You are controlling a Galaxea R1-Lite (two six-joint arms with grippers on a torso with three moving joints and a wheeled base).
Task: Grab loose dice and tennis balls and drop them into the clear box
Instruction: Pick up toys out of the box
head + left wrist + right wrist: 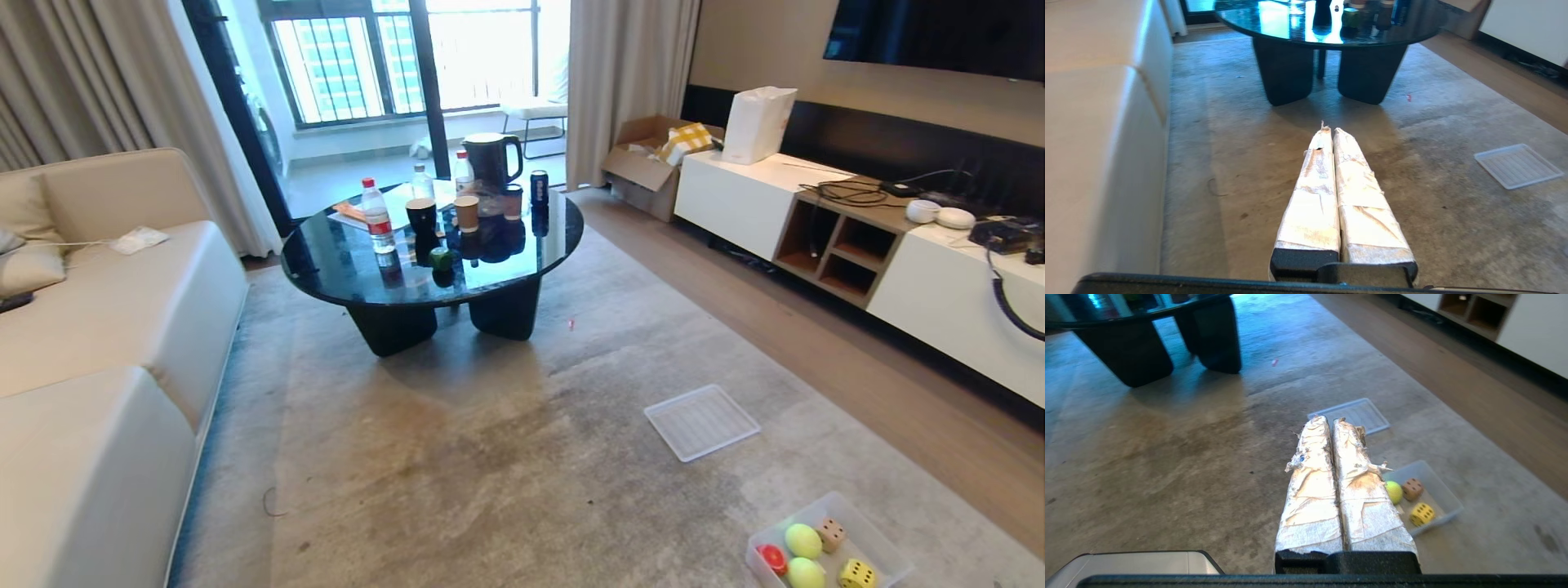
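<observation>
**Dice and balls in the box on the rug**

Box contents first: the clear box (878, 545) sits on the rug (490, 457) at the robot's right and holds two tennis balls (803, 540), a red die (771, 559), a beige die (831, 534) and a yellow die (856, 574). A dark green die (442, 258) rests on the round black table (343, 261). The flat clear lid (701, 421) lies apart from the box. The right gripper (1330, 420) hovers above the rug beside the box, jaws pressed together, empty. The left gripper (1329, 131) hangs likewise closed, near the sofa (98, 327).
</observation>
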